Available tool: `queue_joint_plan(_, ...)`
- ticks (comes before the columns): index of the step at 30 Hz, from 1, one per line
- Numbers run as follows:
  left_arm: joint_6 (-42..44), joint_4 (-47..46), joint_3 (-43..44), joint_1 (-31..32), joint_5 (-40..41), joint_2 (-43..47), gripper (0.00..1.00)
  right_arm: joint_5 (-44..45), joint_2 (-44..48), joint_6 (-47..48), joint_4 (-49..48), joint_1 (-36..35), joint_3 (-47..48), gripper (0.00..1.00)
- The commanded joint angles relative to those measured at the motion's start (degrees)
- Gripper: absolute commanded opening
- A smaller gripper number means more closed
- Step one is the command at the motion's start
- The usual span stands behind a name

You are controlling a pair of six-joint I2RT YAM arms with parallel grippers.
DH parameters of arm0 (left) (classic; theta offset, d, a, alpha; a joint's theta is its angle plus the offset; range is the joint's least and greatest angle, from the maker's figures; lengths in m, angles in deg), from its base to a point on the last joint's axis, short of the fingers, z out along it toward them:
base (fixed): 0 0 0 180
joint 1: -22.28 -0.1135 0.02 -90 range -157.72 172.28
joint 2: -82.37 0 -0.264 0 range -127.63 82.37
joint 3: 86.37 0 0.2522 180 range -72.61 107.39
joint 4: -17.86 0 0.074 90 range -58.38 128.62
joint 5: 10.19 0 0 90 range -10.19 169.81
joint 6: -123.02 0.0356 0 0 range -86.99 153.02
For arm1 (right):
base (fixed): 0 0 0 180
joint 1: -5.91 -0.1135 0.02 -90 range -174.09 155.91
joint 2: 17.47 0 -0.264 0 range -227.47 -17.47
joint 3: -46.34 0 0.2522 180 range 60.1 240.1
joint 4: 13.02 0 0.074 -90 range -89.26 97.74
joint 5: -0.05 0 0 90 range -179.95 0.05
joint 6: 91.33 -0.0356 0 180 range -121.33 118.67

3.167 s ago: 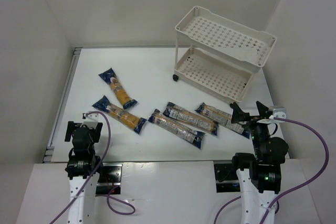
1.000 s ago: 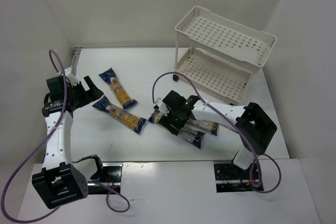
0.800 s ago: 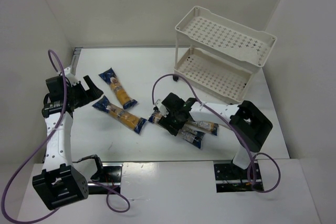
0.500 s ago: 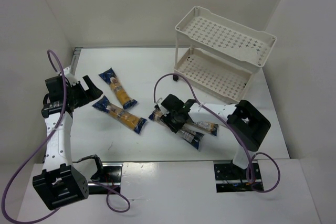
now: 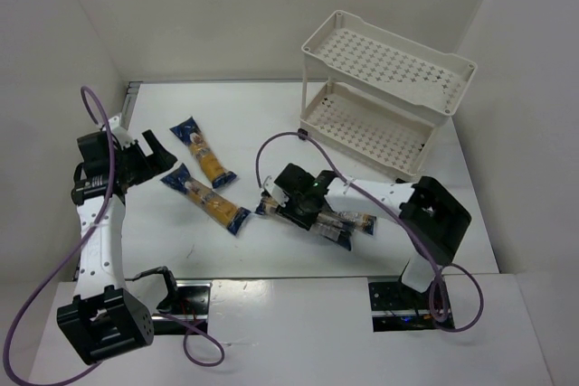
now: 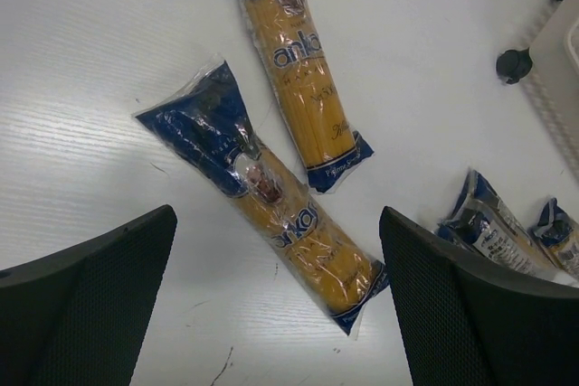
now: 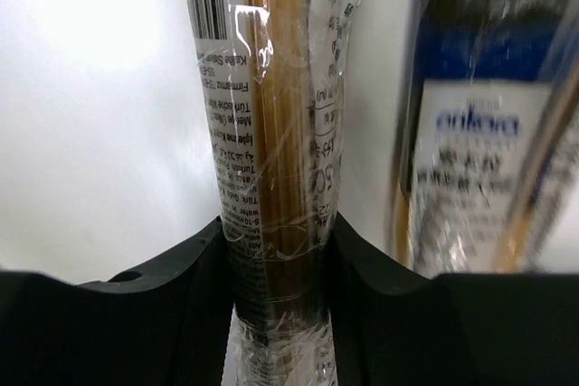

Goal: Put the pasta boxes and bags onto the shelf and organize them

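Two pasta packets (image 5: 204, 156) (image 5: 207, 199), blue-ended with yellow pasta, lie at the table's left; in the left wrist view they show as an upper packet (image 6: 299, 70) and a lower packet (image 6: 276, 216). My left gripper (image 5: 150, 155) hovers beside them, open, its fingers (image 6: 90, 305) well above the table. My right gripper (image 5: 304, 202) is shut on a third packet (image 7: 276, 160) at its middle. Another packet (image 5: 355, 220) lies close beside it. The cream two-tier shelf (image 5: 391, 62) stands at the back right with bare trays.
A blurred neighbouring packet (image 7: 479, 133) lies right of the held one. The shelf's dark wheel (image 6: 514, 65) shows near the left wrist view's right edge. The right arm's purple cable (image 5: 271, 146) loops over the table middle. White walls close in both sides.
My right gripper's jaws have closed on the packet, and that packet has turned slightly on the table. The left arm has moved up and across, open.
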Motion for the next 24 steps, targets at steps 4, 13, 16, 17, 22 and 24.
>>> queue_joint_plan(4,-0.9,-1.8,-0.6,-0.4,-1.6,1.6,1.0,1.1,13.7,14.7,15.6,-0.8,19.3,0.0)
queue_joint_plan(13,-0.4,-1.8,-0.6,-0.9,-2.7,2.7,1.0,21.8,16.8,18.6,10.3,-0.8,38.0,0.0)
queue_joint_plan(16,-0.4,-1.8,-0.6,-1.5,-3.2,3.2,1.0,37.1,16.8,31.8,-2.1,-0.8,44.0,0.0)
queue_joint_plan(17,-0.4,-1.8,-0.6,-1.5,-3.2,3.2,1.0,39.9,16.8,36.6,-11.5,-0.1,44.8,0.0)
queue_joint_plan(22,-0.4,-1.8,-0.6,-1.5,-3.2,3.7,1.0,35.7,13.3,52.0,-24.0,14.1,51.5,0.0)
queue_joint_plan(24,-0.4,-1.8,-0.6,-1.5,-3.2,3.7,1.0,33.9,11.5,54.4,-25.8,17.5,52.1,0.0)
